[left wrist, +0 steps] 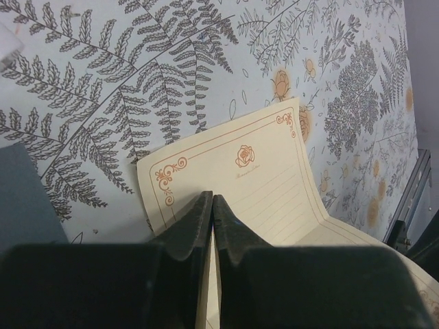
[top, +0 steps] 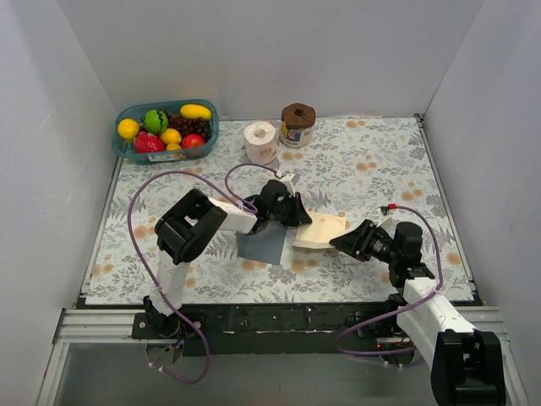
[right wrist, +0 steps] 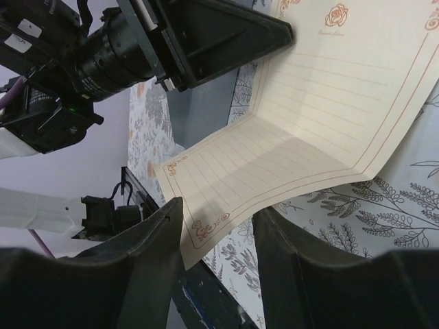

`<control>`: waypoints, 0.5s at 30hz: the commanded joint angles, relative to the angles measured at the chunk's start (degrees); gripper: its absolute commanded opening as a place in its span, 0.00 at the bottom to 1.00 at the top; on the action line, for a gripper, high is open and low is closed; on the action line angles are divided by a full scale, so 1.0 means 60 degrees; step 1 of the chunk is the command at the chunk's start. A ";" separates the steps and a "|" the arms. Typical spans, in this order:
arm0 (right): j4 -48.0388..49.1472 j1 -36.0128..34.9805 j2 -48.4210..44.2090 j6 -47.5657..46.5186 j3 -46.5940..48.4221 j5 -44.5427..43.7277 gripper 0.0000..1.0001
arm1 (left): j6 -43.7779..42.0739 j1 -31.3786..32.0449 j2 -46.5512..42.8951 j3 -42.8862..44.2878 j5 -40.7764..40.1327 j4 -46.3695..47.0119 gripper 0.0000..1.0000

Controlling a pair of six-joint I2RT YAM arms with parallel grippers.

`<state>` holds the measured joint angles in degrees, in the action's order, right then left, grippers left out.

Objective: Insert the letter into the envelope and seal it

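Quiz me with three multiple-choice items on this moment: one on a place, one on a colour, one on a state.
1. In the top view, the envelope lies: A) left of the letter; B) right of it; C) far behind it.
2. The envelope is: A) cream; B) dark grey; C) red.
3. The left gripper is: A) wide open; B) shut on nothing; C) shut on the letter.

Answers:
1 A, the dark sheet shows on the cream sheet's left side.
2 B, it is slate-toned in every view.
3 C, the left wrist view shows its fingers pinched together on the sheet's edge.
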<state>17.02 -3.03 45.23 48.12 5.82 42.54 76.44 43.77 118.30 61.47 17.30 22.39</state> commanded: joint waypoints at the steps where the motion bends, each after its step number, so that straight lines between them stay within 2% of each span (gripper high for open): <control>1: 0.0533 0.0006 0.0254 0.0110 0.0669 -0.0074 0.53 | -0.0070 0.0249 0.0015 -0.0679 -0.0188 -0.1681 0.03; 15: 0.1398 0.0021 0.1367 0.0418 0.1197 -0.0352 0.52 | 0.0603 0.0439 -0.0688 -0.1471 0.0207 -0.1418 0.03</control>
<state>22.09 -3.01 52.23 50.41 10.59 40.66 79.66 45.25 114.67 56.12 18.46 22.74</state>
